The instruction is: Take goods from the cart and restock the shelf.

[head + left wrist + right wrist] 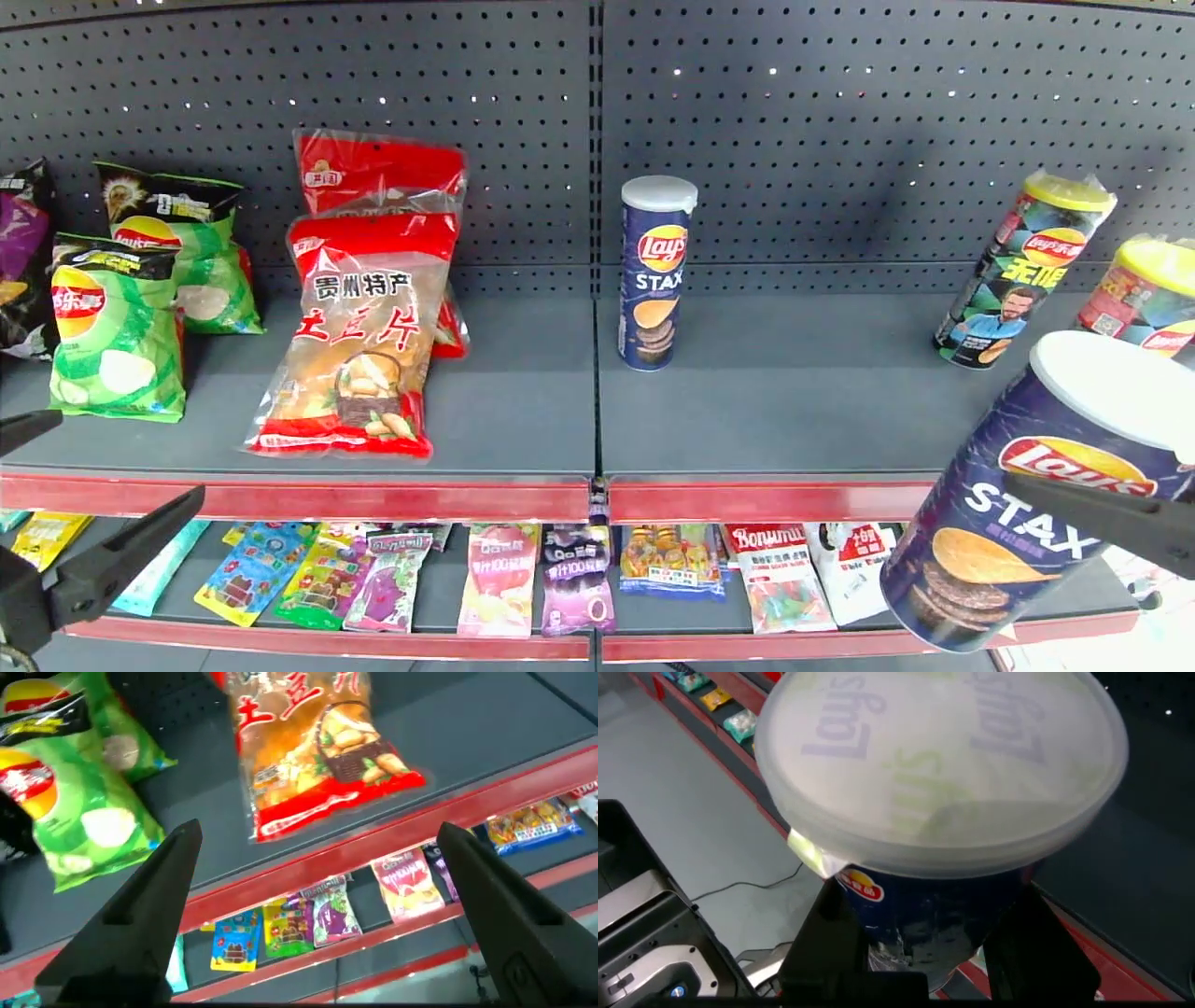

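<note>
- Tilted blue chip can (pixel 1036 504) fills the near right corner, held in the air before the right end of the shelf (pixel 766 411), white lid up and to the right, off the top board.
- Right gripper (pixel 929 943) has its jaws closed against both sides of that can's body, below the lid.
- Grey top board of the shelf runs the full width, with a red front edge (pixel 373 497) and a pegboard back (pixel 840 112).
- Left gripper (pixel 318 831) hangs before the shelf's left end, jaws spread wide and holding nothing.
- Red-and-clear snack bag (pixel 355 355) leans left of centre, with a matching bag (pixel 378 173) behind it.
- Two green chip bags (pixel 117 331) stand at the left, near a dark bag (pixel 23 261) at the edge.
- Second blue can (pixel 655 275) stands upright at the middle of the board.
- Two yellow-lidded cans (pixel 1022 271) lean at the right.
- Small sweet packets (pixel 495 579) line the lower shelf.
</note>
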`<state>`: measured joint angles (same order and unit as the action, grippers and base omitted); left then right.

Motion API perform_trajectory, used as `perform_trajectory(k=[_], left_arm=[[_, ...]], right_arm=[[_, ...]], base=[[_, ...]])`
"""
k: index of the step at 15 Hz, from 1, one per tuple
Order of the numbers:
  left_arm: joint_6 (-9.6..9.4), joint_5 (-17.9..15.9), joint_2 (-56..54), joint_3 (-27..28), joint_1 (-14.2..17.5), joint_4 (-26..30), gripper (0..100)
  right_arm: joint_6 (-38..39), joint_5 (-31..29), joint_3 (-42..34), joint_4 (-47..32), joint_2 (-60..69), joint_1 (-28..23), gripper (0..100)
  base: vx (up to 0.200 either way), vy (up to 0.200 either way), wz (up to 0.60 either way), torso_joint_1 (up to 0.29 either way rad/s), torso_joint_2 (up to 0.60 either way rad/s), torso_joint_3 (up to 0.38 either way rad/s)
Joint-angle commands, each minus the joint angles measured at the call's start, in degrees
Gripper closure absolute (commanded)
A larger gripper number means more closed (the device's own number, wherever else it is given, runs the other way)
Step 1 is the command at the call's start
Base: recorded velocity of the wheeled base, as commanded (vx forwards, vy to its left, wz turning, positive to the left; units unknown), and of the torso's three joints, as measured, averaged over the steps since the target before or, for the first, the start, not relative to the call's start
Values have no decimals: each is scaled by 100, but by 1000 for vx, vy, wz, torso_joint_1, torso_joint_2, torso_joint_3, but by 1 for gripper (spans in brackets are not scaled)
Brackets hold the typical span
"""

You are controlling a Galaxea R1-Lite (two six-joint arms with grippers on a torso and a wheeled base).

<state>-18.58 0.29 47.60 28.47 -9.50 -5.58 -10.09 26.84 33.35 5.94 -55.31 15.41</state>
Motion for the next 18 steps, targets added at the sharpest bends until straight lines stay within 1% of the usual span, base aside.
perform_trajectory(k=[1,3,4,8,9,10,11,12,13,14,15,16,18], left_arm=[[-5,6,65,1,0,-4,0],[-5,6,82,10,0,-13,0],[-32,-12,82,1,-8,-13,0],[-41,-38,74,10,-17,-13,0],[-41,-91,74,10,-35,-13,0],[-76,-240,118,19,-52,-4,0],[-190,-425,311,107,-61,-13,0],[-278,-565,592,309,-79,-13,0],[-287,-706,803,476,-158,-13,0],[-164,-1102,1392,1003,-483,-13,0],[153,-1189,2130,1583,-878,-39,0],[320,-1189,2728,2049,-1169,-277,0],[311,-1242,3888,2822,-1256,-936,0]], right_arm=[[-1,5,-4,4,-15,6,100],[-1,5,-4,4,-15,6,100],[-1,5,-4,4,-15,6,100],[-1,5,-4,4,-50,6,100],[-1,5,-4,4,-50,6,100],[-1,14,-13,4,-59,6,100],[-1,14,-22,4,-77,15,100],[-10,14,-22,4,-85,15,100],[-1,14,-4,4,-94,15,100],[-1,23,40,13,-129,24,100],[-1,14,92,13,-147,24,100],[7,14,119,13,-173,24,100],[-1,14,136,13,-173,24,100]], base=[[200,0,0,-2,7,7],[200,0,0,-12,-2,7],[0,0,0,0,0,0],[0,0,0,0,0,0],[0,0,0,0,0,0],[0,0,0,0,0,0],[0,0,0,0,0,0],[0,0,0,0,0,0],[0,0,0,0,0,0],[0,0,0,0,0,0],[0,0,0,0,0,0],[0,0,0,0,0,0],[0,0,0,0,0,0]])
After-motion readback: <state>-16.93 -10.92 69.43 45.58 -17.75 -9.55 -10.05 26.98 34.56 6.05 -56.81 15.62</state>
